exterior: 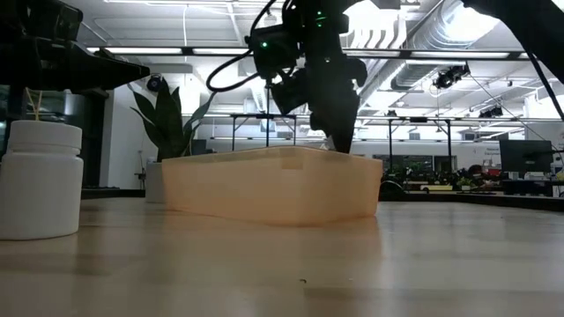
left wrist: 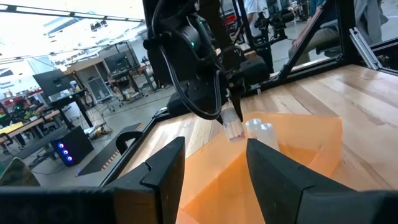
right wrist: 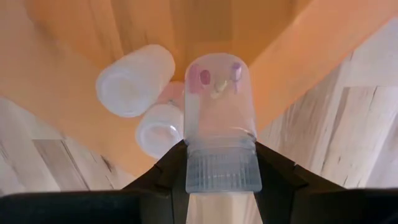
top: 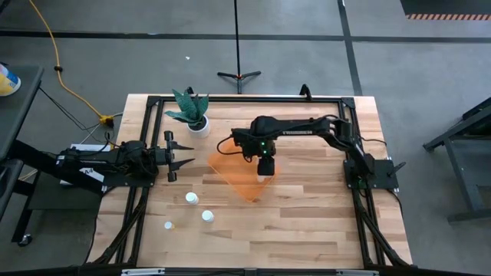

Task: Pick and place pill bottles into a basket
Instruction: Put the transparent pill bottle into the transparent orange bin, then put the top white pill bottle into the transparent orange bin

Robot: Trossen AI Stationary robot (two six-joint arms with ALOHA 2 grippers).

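One pill bottle [right wrist: 219, 124] sits clamped in the right gripper [right wrist: 221, 163] above the basket [top: 239, 178].

Three pill bottles [top: 190, 198] lie left of the basket [top: 234, 178], plant pot [top: 200, 126] behind.

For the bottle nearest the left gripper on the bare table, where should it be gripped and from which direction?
Probably across its round body just under the cap, coming straight down from above. That pill bottle appears to stand upright with its cap up and bare table all round, so fingers can drop on either side. The left gripper is open and closest; the right gripper is busy holding a bottle over the basket.
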